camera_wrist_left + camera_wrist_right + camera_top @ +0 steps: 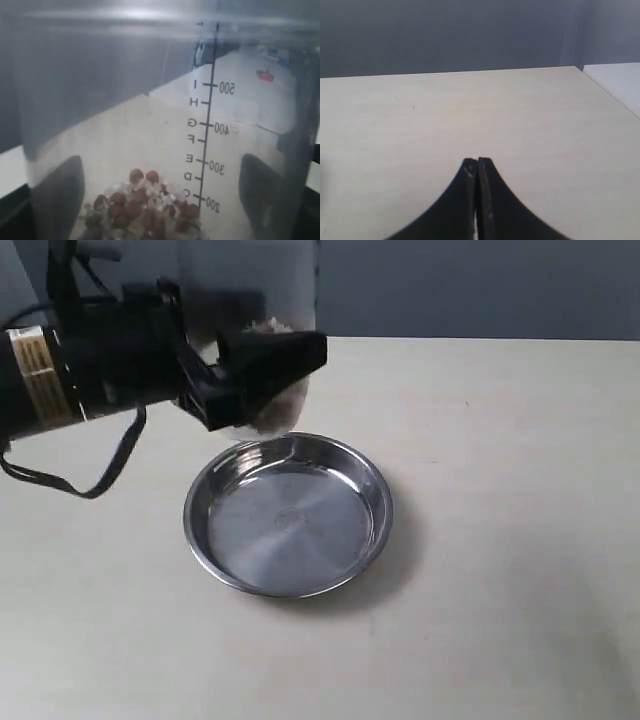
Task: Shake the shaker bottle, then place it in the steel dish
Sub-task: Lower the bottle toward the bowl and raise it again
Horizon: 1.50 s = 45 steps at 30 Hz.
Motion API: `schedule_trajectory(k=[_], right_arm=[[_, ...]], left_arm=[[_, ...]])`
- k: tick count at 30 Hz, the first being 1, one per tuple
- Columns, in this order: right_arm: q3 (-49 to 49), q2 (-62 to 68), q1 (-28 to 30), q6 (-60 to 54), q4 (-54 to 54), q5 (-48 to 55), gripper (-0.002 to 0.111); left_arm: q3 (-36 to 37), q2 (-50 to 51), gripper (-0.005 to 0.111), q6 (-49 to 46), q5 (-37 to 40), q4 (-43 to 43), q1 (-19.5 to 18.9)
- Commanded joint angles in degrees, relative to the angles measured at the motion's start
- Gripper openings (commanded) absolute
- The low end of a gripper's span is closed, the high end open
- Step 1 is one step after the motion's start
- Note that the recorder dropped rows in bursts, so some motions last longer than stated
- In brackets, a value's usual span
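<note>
My left gripper (262, 375) is shut on the shaker bottle (265, 300), a clear frosted bottle held in the air just behind the steel dish (372, 540). Its upper part runs past the exterior view's top edge. The left wrist view is filled by the bottle wall (125, 125) with a printed scale, and brown and white grains (145, 205) lie heaped at the low end. Dark fingers (57, 200) press on both sides. The dish is round, shiny and holds nothing. My right gripper (477, 162) is shut over bare table, holding nothing, and is outside the exterior view.
The pale table (500, 440) spreads around the dish. A black cable (100, 480) loops below the left arm. A grey wall (450, 285) stands behind the table. The table's corner (580, 67) shows in the right wrist view.
</note>
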<state>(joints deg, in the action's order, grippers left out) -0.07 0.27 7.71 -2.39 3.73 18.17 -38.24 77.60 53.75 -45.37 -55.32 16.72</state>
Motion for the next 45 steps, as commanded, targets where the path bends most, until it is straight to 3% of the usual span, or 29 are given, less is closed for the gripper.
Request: schedule_trajectory(k=[1, 4, 5, 8, 10, 11, 12, 15, 18, 19, 21, 23, 24, 25, 27, 28, 29, 30, 31, 32, 33, 34, 35, 37, 39, 40, 41, 44, 45], right_arm=[[0.1, -0.3, 0.3, -0.1, 0.0, -0.7, -0.001], [0.1, -0.3, 0.2, -0.1, 0.0, -0.7, -0.001], [0.1, -0.3, 0.2, -0.1, 0.0, -0.7, -0.001], [0.1, -0.3, 0.3, -0.1, 0.0, -0.7, -0.001], [0.1, -0.3, 0.3, -0.1, 0.0, -0.7, -0.001], [0.1, -0.3, 0.3, -0.1, 0.0, -0.7, -0.001], [0.1, -0.3, 0.3, -0.1, 0.0, -0.7, -0.001], [0.1, -0.3, 0.3, -0.1, 0.0, -0.7, -0.001], [0.1, -0.3, 0.2, -0.1, 0.0, -0.7, -0.001], [0.1, -0.3, 0.3, -0.1, 0.0, -0.7, -0.001], [0.1, -0.3, 0.3, -0.1, 0.0, -0.7, -0.001], [0.1, -0.3, 0.3, -0.1, 0.0, -0.7, -0.001], [0.1, -0.3, 0.3, -0.1, 0.0, -0.7, -0.001], [0.1, -0.3, 0.3, -0.1, 0.0, -0.7, -0.001], [0.1, -0.3, 0.3, -0.1, 0.0, -0.7, -0.001], [0.1, -0.3, 0.3, -0.1, 0.0, -0.7, -0.001], [0.1, -0.3, 0.3, -0.1, 0.0, -0.7, -0.001], [0.1, -0.3, 0.3, -0.1, 0.0, -0.7, -0.001], [0.1, -0.3, 0.3, -0.1, 0.0, -0.7, -0.001], [0.1, -0.3, 0.3, -0.1, 0.0, -0.7, -0.001], [0.1, -0.3, 0.3, -0.1, 0.0, -0.7, -0.001], [0.1, -0.3, 0.3, -0.1, 0.0, -0.7, -0.001], [0.1, -0.3, 0.3, -0.1, 0.0, -0.7, -0.001], [0.1, -0.3, 0.3, -0.1, 0.0, -0.7, -0.001], [0.1, -0.3, 0.3, -0.1, 0.0, -0.7, -0.001], [0.1, -0.3, 0.3, -0.1, 0.0, -0.7, -0.001], [0.1, -0.3, 0.3, -0.1, 0.0, -0.7, -0.001], [0.1, -0.3, 0.3, -0.1, 0.0, -0.7, -0.001], [0.1, -0.3, 0.3, -0.1, 0.0, -0.7, -0.001]], left_arm=[[6.4, 7.1, 0.000, -1.5, 4.4, 4.5, 2.7], [10.8, 10.1, 0.000, -5.7, -20.9, 8.7, -0.9], [10.7, 9.1, 0.000, -6.7, -24.6, 10.0, -1.5], [6.8, 2.9, 0.000, -6.4, -20.2, 8.3, -1.7], [4.9, 2.3, 0.000, -6.4, 5.1, 3.0, 1.4], [5.5, 5.8, 0.000, -7.1, 12.4, 5.5, 3.7], [6.6, 10.3, 0.000, -7.6, 12.7, 10.9, 4.5], [9.5, 16.0, 0.000, -5.0, -7.9, 9.3, 1.0], [7.7, 12.4, 0.000, -4.8, -21.1, 9.1, -0.7], [6.3, 9.7, 0.000, -4.9, -20.2, 9.5, -0.7], [2.4, 4.7, 0.000, -7.2, -8.4, 6.1, 0.2], [1.2, 6.3, 0.000, -7.9, 7.6, 5.0, 3.6], [2.1, 9.7, 0.000, -7.8, 9.2, 7.9, 4.7], [3.0, 12.4, 0.000, -7.4, 6.8, 10.6, 4.5], [5.4, 15.6, 0.000, -4.3, -13.5, 9.2, 1.0], [4.9, 14.0, 0.000, -4.3, -18.5, 9.0, 0.1], [1.4, 8.2, 0.000, -4.3, -16.6, 8.3, -0.2], [-0.8, 4.9, 0.000, -4.3, -9.0, 5.4, 0.4], [-2.2, 3.3, 0.000, -4.3, 8.2, 2.6, 3.6], [-1.1, 6.0, 0.000, -5.0, 13.5, 5.6, 5.0], [3.1, 14.3, 0.000, -2.8, 6.8, 10.7, 3.2], [5.2, 16.9, 0.000, 0.6, -4.0, 9.2, 0.8], [6.6, 17.6, 0.000, 0.6, -22.5, 7.4, -3.3], [2.6, 9.7, 0.000, 1.6, -24.6, 6.5, -5.2], [-1.2, 2.0, 0.000, 2.2, 2.2, -4.3, -1.7], [0.8, 4.2, 0.000, 1.3, 12.5, -0.2, 1.6], [2.6, 6.7, 0.000, 0.0, 11.5, 2.3, 1.4], [4.1, 6.9, 0.000, 0.9, -15.6, 3.5, -3.9], [1.7, 4.1, 0.000, 0.9, -16.6, 3.9, -4.3]])
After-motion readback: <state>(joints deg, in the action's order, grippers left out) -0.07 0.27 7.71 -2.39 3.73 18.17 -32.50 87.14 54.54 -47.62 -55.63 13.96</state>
